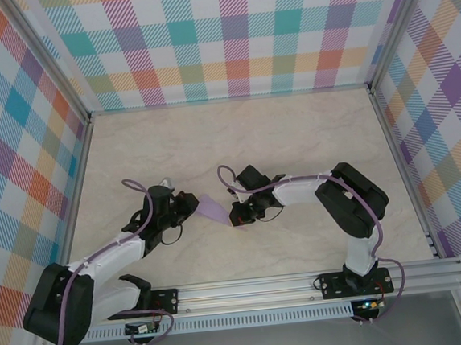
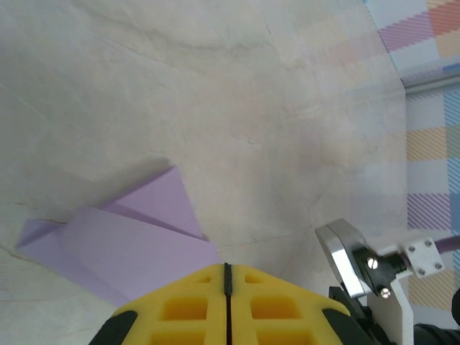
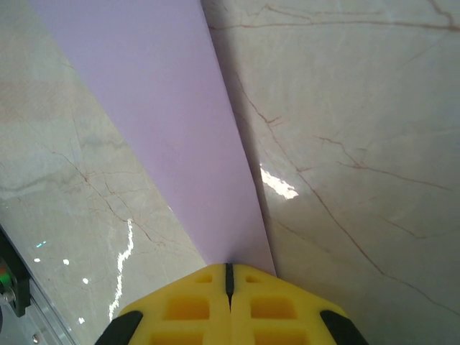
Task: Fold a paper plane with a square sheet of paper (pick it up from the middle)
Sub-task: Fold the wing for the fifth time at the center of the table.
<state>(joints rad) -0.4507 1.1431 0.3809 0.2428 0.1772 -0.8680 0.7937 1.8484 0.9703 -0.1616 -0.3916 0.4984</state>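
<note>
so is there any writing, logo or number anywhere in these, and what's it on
No readable text in any view.
lavender paper: plain, no print.
plaid walls: pattern only, no words.
marble-look table: veining only.
metal bracket with screws: no marking legible.
small electronics at the arm bases: too small to read, if they carry any print.
</note>
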